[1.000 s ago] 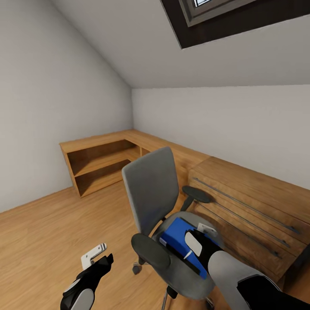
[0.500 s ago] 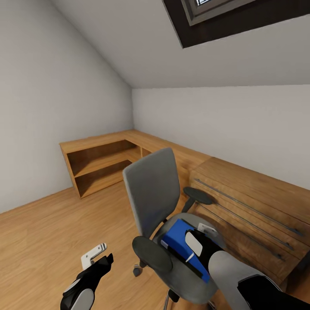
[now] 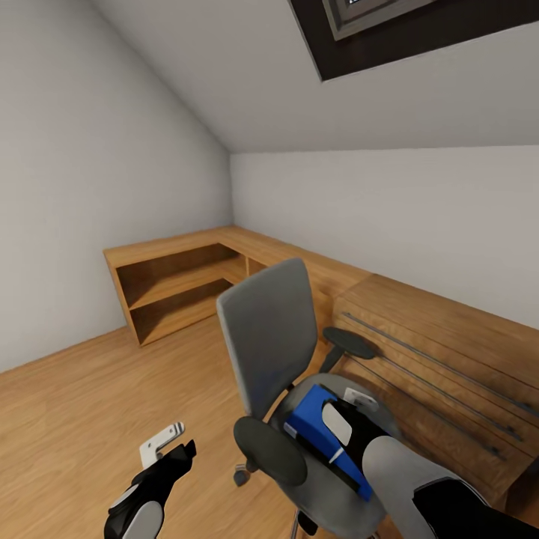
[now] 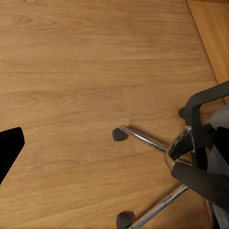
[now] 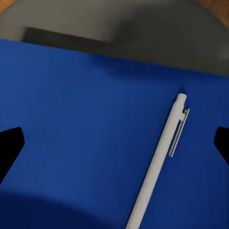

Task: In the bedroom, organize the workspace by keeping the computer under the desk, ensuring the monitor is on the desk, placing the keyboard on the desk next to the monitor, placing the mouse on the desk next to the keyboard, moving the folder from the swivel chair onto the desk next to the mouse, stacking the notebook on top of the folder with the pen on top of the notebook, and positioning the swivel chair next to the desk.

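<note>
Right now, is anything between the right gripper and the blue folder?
Only the pen, lying on the folder. The right gripper is open above both, on the chair seat. Nothing else is in between.

A white pen [image 5: 157, 167] lies flat on the blue folder [image 5: 81, 129], which rests on the grey swivel chair [image 3: 266, 337] seat.

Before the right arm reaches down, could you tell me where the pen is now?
In the right wrist view, the pen lies on the blue folder, which rests on the swivel chair seat beside the wooden cabinet.
</note>
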